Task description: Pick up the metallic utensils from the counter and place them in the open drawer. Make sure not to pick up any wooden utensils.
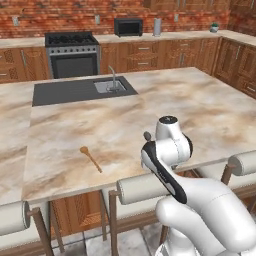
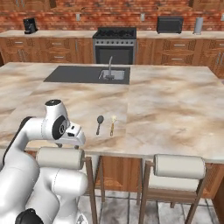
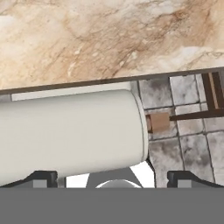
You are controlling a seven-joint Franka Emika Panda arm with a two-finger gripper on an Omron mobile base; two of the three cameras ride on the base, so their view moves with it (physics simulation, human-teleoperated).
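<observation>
Glossy white rounded arm links, dark joints.

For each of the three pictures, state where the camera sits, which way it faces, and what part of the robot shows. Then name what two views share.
Left base view: behind the arm to its left, facing forward over the beige veined marble island counter; white arm lower right; orange-brown wooden spoon.
Right base view: behind the arm to its right, same direction; arm lower left; all-grey metal spoon, pale cream-headed spoon.
Hand view: on the hand, looking down at the counter edge and a cream cylindrical stool back; dark fingertips at bottom.
Shared: both base views show the dark sink panel and black stove.
</observation>
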